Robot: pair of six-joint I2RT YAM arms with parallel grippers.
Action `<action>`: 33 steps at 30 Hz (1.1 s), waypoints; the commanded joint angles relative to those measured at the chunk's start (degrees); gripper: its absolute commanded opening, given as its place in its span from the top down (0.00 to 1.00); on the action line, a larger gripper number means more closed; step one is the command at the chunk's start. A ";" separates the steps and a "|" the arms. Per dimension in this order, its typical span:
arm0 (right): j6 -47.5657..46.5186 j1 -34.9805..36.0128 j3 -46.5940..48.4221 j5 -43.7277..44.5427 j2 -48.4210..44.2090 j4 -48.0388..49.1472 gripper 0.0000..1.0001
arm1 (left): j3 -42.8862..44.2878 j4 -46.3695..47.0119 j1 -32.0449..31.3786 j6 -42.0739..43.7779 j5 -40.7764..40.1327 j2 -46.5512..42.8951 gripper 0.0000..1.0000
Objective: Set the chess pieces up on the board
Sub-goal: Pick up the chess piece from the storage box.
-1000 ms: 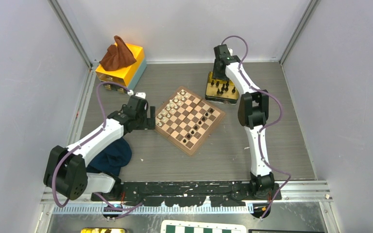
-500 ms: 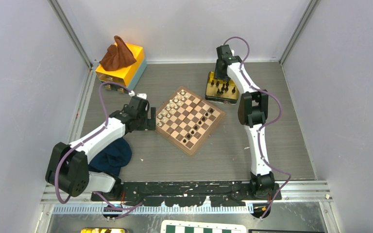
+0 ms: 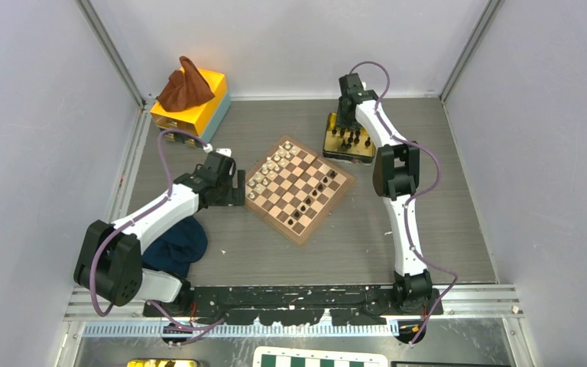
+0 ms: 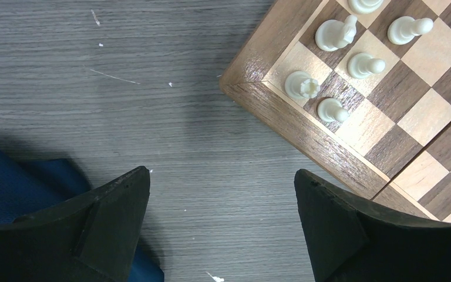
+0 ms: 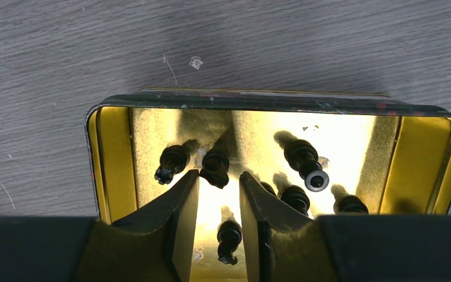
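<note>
The wooden board lies turned like a diamond at the table's middle. Cream pieces fill its left side, and a few black pieces stand on its right half. Several more black pieces stand in an open gold tin, which is behind the board in the top view. My right gripper hovers in the tin, narrowly open. One black piece is at its tips and another is below the gap. My left gripper is wide open over bare table, beside the board's left corner.
A yellow box with a brown cloth stands at the back left. A dark blue cloth lies under the left arm and shows in the left wrist view. A green-and-white board lies below the arm bases.
My right gripper has shifted a little over the tin. My left arm has barely moved.
</note>
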 commanded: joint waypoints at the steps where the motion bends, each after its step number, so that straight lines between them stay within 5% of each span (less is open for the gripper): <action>1: -0.05 -0.05 3.15 -0.60 -0.59 0.80 0.64 | 1.04 1.20 0.47 0.93 -0.32 0.24 0.07; 33: -1.35 -0.12 0.69 0.71 -3.41 1.39 0.96 | 1.39 1.16 0.65 0.66 0.58 1.39 0.07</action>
